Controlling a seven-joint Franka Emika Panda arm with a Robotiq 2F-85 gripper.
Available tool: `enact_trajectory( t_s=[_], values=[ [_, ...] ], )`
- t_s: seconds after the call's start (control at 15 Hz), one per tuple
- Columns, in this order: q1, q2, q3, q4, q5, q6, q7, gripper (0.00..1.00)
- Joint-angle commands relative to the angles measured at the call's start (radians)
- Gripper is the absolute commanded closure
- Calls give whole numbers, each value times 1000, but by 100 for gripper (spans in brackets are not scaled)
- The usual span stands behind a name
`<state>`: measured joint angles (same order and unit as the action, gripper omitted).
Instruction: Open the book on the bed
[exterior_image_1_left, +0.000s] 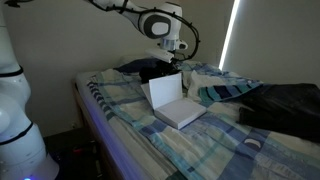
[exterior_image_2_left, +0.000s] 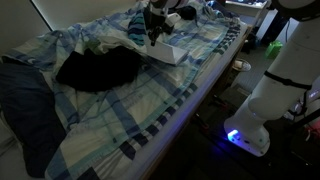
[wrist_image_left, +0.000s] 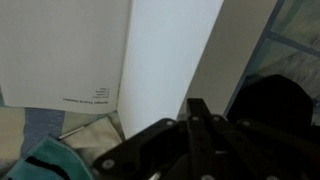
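I read the book (exterior_image_1_left: 172, 103) as white pages with a faint line of grey print. The bed (exterior_image_1_left: 200, 150) wears blue, white and teal plaid. At nine o'clock of the book, a black bag (exterior_image_2_left: 98, 68). My pincer (wrist_image_left: 197, 118) is black.

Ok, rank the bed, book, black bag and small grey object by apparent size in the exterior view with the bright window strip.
bed
black bag, cut off by the frame edge
book, close to the bag, so unsure
small grey object
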<state>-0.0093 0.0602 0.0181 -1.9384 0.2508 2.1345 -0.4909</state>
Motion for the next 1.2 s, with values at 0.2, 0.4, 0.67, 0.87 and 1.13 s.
enact_trajectory(
  t_s=[0.2, 0.4, 0.67, 0.87, 1.13],
  values=[
    [-11, -70, -12, -38, 43, 15, -37, 100],
    [-17, -91, -24, -40, 69, 17, -39, 100],
    [-21, -109, -44, -34, 103, 12, -38, 100],
    [-23, -115, -57, -31, 122, 12, -31, 100],
    [-24, -114, -65, -35, 109, 12, -17, 100]
  ],
)
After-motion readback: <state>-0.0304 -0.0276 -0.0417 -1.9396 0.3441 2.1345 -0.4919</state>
